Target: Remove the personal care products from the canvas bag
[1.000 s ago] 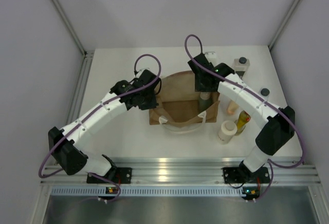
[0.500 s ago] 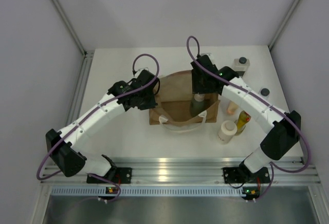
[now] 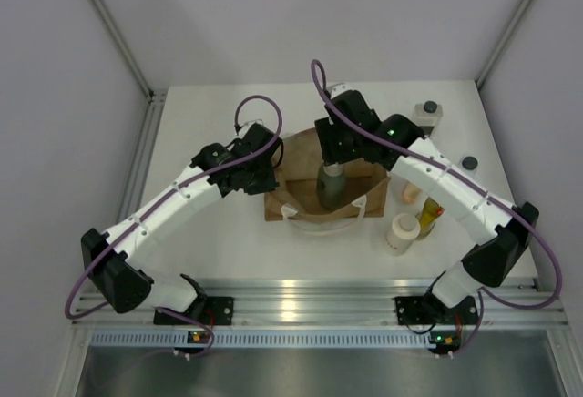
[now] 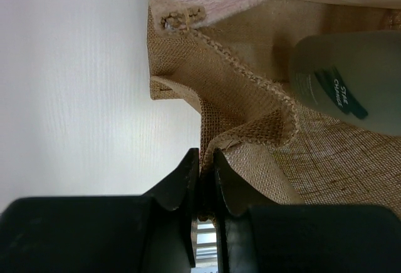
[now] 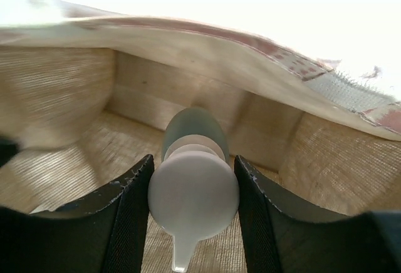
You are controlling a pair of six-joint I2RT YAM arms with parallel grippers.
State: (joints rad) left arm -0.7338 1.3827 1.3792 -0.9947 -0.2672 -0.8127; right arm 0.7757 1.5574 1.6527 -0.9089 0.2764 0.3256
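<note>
- Writing: on the grey pump bottle a dark slanted label shows the word "CHANGE"; the shorter word above it is too unclear to read surely. No other writing is readable on any product.
- Right gripper: its two dark fingers press on both sides of the white pump head, so it grips the grey pump bottle by the top.
- The bottle body is in the mouth of the canvas bag, with woven fabric around it on all sides.
- Left gripper: jaws are closed, pinching the left edge of the bag fabric.
- The bag lies in the middle of the table, with its white loop handles toward the near edge.
- Outside the bag, near the right edge of the surface: cream cylinder, yellow bottle with red cap just beside it, and orange bottle with pink cap.
- Clear square bottle with dark cap stands near the far right corner.
</note>
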